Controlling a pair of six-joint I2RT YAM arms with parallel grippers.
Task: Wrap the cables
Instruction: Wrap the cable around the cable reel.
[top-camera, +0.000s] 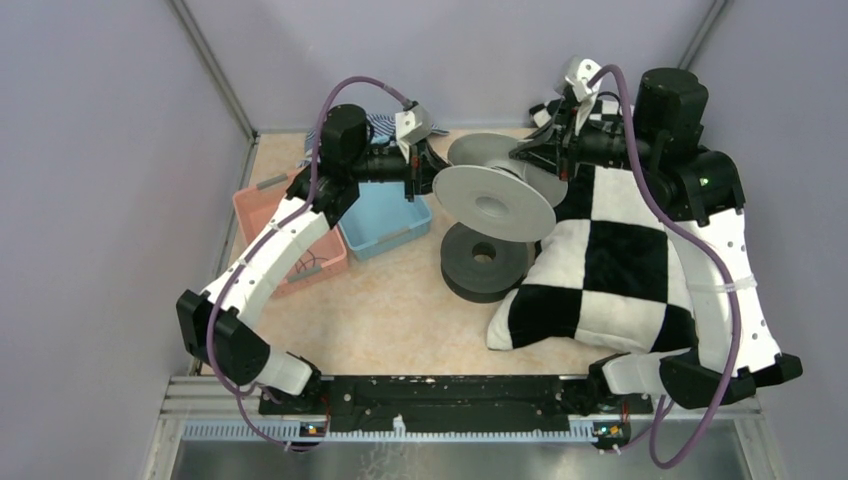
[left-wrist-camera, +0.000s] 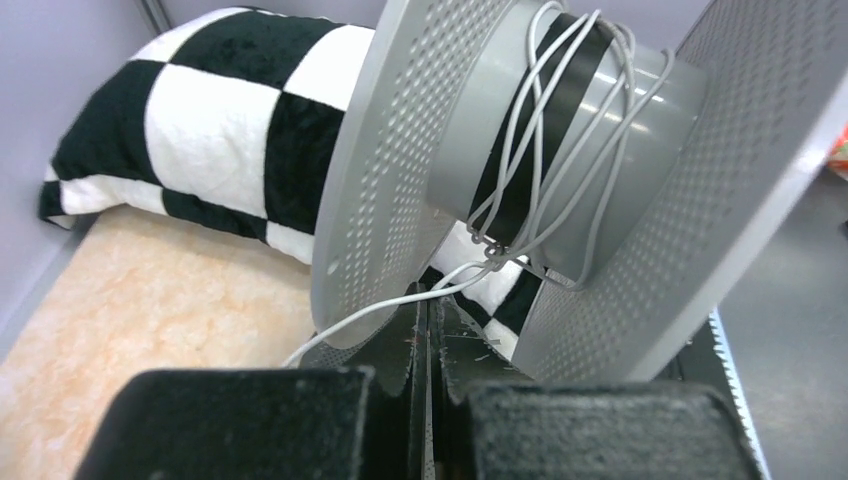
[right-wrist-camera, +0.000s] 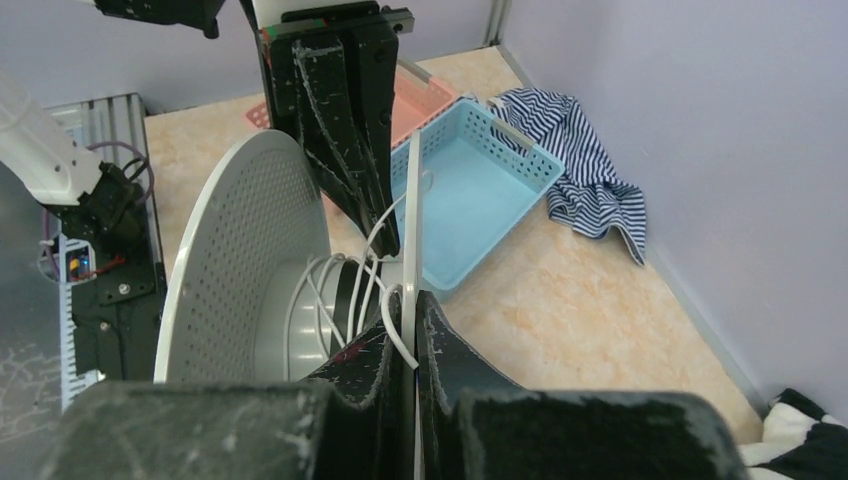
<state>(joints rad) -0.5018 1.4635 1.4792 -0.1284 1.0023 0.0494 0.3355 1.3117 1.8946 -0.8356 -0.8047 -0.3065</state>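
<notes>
A light grey spool (top-camera: 495, 203) hangs tilted above the table between my two grippers. A thin white cable (left-wrist-camera: 530, 140) is wound in loose turns round its hub, over a black band (left-wrist-camera: 560, 90). My left gripper (left-wrist-camera: 432, 300) is shut at the gap between the flanges. The white cable runs across its tips, and its free end trails off to the lower left. My right gripper (right-wrist-camera: 413, 300) is shut on the thin rim of one flange (right-wrist-camera: 411, 220). In the right wrist view the left gripper (right-wrist-camera: 385, 235) reaches in from above, with the white cable (right-wrist-camera: 385, 225) at its tip.
A dark grey spool (top-camera: 485, 262) lies flat on the table under the held one. A black-and-white checked pillow (top-camera: 610, 270) fills the right side. A blue basket (top-camera: 385, 225) and a pink basket (top-camera: 262, 205) stand at the left, with a striped cloth (right-wrist-camera: 585, 160) behind them.
</notes>
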